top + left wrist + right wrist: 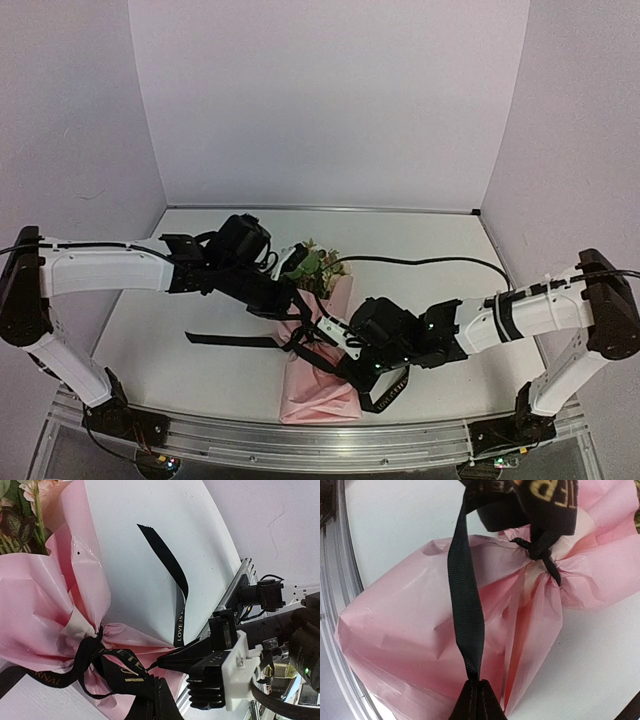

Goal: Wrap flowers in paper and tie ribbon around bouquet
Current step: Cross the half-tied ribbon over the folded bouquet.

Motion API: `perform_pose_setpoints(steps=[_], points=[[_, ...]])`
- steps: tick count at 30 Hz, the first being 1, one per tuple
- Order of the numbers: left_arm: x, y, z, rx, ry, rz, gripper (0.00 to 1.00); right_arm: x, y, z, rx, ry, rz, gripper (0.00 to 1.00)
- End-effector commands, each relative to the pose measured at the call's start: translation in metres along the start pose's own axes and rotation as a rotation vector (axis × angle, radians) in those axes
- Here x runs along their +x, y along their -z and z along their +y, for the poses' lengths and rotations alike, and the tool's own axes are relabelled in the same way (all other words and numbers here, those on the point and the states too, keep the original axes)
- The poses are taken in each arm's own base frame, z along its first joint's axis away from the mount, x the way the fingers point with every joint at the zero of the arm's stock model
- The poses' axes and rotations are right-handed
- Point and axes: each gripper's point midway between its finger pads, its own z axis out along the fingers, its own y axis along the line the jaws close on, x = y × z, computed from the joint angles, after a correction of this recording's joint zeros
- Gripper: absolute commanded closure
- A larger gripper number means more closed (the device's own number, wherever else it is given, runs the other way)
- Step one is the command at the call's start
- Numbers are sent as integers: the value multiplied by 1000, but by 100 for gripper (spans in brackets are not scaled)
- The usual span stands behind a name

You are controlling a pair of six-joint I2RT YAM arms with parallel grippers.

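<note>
The bouquet lies mid-table, its pink paper (318,392) fanning toward the near edge and the flowers (315,264) poking out at the far end. A black lettered ribbon (170,565) is cinched round the paper's neck in a knot (540,547). My left gripper (157,681) is shut on a loop of ribbon beside the knot, above the neck (296,303). My right gripper (477,681) is shut on a taut ribbon strand (467,605) over the paper's lower half. Its closed tip (160,661) shows just right of the left fingers. One loose tail (225,340) trails left.
A metal rail (300,440) runs along the near table edge just past the paper's end. A black cable (430,262) arches above the table behind the right arm. White walls close in the back and both sides.
</note>
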Motion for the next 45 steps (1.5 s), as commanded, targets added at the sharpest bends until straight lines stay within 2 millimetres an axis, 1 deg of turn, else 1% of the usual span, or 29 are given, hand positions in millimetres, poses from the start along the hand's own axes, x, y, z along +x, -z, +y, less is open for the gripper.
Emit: perform_pose_setpoints(steps=[1,4,11,17,20,23,26,29,33,37,40,43,45], points=[[-16,-7,-10,39,-20,30,100,-25,16,-13,32,-73,-137,100],[-14,-7,-8,47,-11,44,100,-41,20,-7,-3,-89,-173,100],[0,4,-3,65,5,58,100,-78,9,19,-126,-116,-181,100],[8,19,1,63,16,44,100,-92,-1,30,-176,-148,-129,100],[9,23,5,49,26,30,100,-89,-11,28,-175,-181,-93,100],[13,26,12,25,42,22,100,-82,-21,19,-152,-225,-68,100],[20,29,19,5,49,21,100,-74,-28,6,-120,-270,-35,100],[32,29,29,-22,53,44,100,-69,-34,-1,-107,-305,-16,100],[51,24,40,-46,64,100,100,-67,-34,-3,-97,-313,-6,100],[69,18,58,-97,97,158,100,-70,-29,-2,-101,-310,-12,100],[77,16,69,-139,121,183,100,-68,-25,-2,-100,-299,-3,100],[83,17,85,-227,155,200,100,-64,-23,-2,-96,-288,9,100],[84,17,88,-241,163,206,100,-63,-22,-2,-97,-284,13,100]])
